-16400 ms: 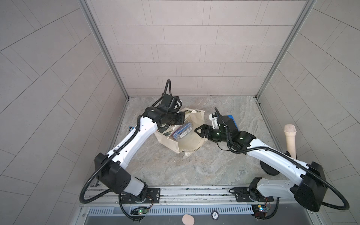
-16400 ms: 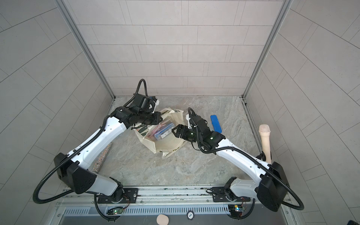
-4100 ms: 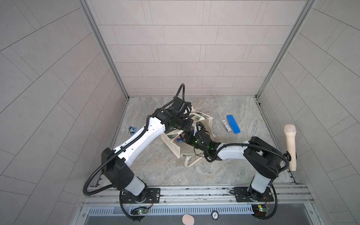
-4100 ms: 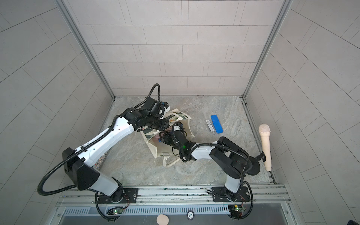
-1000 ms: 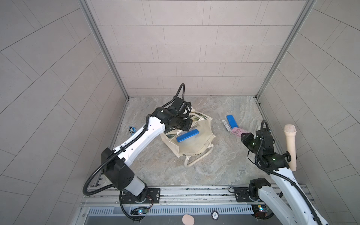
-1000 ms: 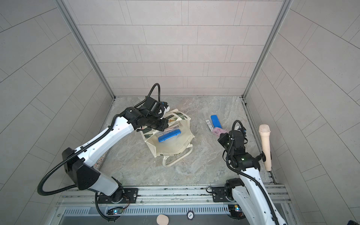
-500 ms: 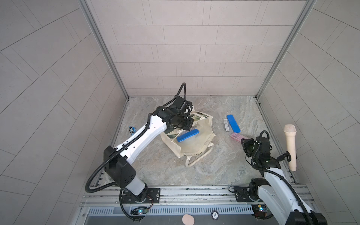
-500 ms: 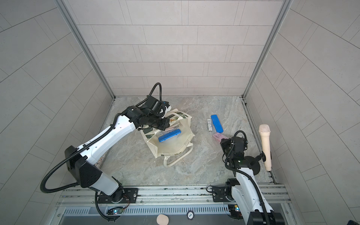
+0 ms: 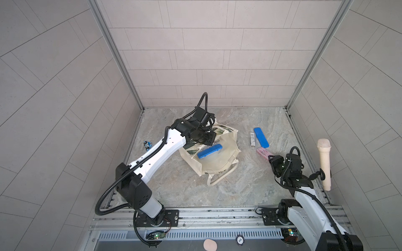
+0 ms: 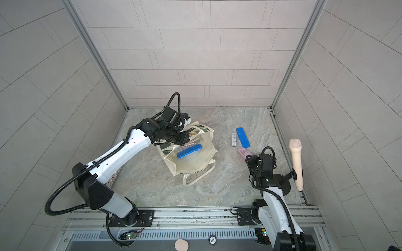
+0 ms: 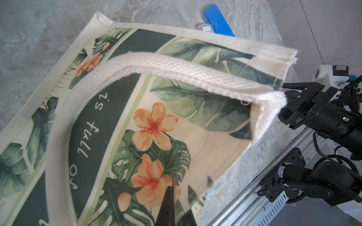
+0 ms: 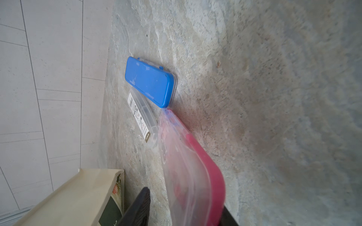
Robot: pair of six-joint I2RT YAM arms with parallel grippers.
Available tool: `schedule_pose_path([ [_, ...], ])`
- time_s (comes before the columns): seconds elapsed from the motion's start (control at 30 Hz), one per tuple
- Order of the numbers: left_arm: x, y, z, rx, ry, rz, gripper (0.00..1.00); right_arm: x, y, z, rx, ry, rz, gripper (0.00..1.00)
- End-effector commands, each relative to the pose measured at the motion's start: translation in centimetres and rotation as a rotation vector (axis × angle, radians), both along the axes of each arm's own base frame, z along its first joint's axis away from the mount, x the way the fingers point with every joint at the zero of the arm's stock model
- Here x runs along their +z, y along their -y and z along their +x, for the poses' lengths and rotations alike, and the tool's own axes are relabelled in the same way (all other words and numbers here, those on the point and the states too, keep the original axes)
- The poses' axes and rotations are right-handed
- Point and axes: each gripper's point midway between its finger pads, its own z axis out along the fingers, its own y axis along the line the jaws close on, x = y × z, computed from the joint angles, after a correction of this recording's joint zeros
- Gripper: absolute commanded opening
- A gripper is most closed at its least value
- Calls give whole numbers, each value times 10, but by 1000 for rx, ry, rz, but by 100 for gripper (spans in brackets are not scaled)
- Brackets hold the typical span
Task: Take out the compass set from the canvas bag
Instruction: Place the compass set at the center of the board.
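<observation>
Compass set (image 9: 263, 152), a pink case, on the table (image 9: 239, 191) outside the canvas bag (image 9: 217, 163).
A second ago the right gripper (image 9: 272, 158) carried it; now the jaws stand parted around its near end. Its long axis points at the blue case (image 9: 261, 137). Left gripper (image 9: 206, 140) pinches the bag rim.

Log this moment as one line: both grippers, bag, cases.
left gripper: shut on canvas bag rim | right gripper: open around pink case on table | blue case: inside canvas bag
</observation>
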Motion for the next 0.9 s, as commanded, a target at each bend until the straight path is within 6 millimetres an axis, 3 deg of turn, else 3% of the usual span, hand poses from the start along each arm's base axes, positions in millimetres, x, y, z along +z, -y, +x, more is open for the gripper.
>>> schedule_pose_path([
  [0.0,10,-5,-4,7,28,-16,0,-5,1,-5,-7,-16,2,56],
  [0.13,9,-9,-7,16,28,-13,0,-5,0,-9,13,-41,-9,67],
  [0.5,6,-14,-11,47,18,-17,0,2,1,-13,17,-70,-23,69],
  [0.87,6,-20,-14,52,15,2,0,-27,20,-49,-108,-279,-65,76],
])
